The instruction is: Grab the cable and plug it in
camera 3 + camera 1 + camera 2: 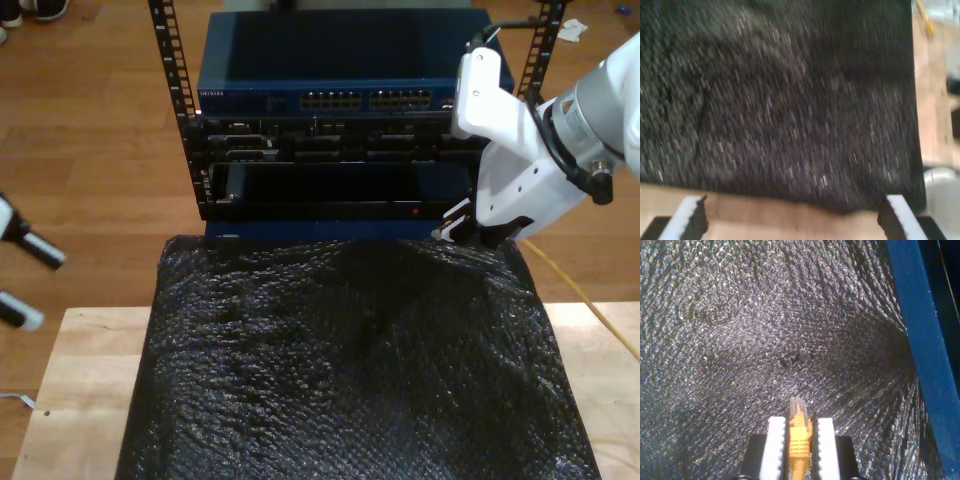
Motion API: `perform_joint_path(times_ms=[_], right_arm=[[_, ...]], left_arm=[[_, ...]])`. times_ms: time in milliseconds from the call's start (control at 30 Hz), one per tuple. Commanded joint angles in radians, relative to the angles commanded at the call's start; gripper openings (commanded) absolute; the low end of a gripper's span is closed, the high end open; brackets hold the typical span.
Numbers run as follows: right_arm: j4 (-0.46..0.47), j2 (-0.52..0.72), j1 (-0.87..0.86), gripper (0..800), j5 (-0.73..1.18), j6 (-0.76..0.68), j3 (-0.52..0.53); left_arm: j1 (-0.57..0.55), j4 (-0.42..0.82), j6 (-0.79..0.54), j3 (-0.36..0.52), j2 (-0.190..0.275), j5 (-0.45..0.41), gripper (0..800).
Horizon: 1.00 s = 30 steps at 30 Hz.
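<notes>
My second gripper (799, 440) is clamped on the cable (799, 437) just behind its clear plug (797, 407), over the black mat (350, 370) before the rack (340, 120); my first gripper (790, 220) seems spread wide, holding nothing, though blurred

The bubbly mat (350, 370) lies on the table (70, 380), covering most of it. Behind the mat's far edge stands the rack (340, 110), switch (350, 98) on top. The cable (585, 300) trails off the mat's edge at the exterior view's right.
</notes>
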<state>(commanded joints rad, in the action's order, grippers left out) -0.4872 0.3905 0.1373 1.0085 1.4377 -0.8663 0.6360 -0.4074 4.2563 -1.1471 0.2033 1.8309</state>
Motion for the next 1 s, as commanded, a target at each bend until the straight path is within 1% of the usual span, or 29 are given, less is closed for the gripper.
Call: perform_joint_path(times_ms=[100, 233, 333, 567, 800, 1000], right_arm=[[0.003, -0.006, 0.0, 0, 0.0, 0.0, 0.002], [0.02, -0.021, 0.0, 0, -0.003, 0.0, 0.005], [0.021, -0.035, 0.0, 0, -0.005, 0.0, 0.005], [0.021, -0.055, 0.0, 0, -0.006, -0.003, -0.002], [0.028, -0.055, 0.0, 0, -0.006, -0.003, -0.003], [0.032, -0.058, 0.0, 0, -0.006, -0.003, -0.002]], left_arm=[[0.02, 0.051, -0.075, 0.043, 0.026, 0.0, 797], [0.044, 0.112, -0.227, 0.121, 0.058, 0.002, 798], [0.103, 0.16, -0.281, 0.176, 0.069, -0.002, 798], [0.167, 0.259, -0.42, 0.293, 0.137, -0.002, 798], [0.287, 0.37, -0.572, 0.428, 0.204, -0.002, 799], [0.362, 0.419, -0.667, 0.503, 0.219, -0.003, 799]])
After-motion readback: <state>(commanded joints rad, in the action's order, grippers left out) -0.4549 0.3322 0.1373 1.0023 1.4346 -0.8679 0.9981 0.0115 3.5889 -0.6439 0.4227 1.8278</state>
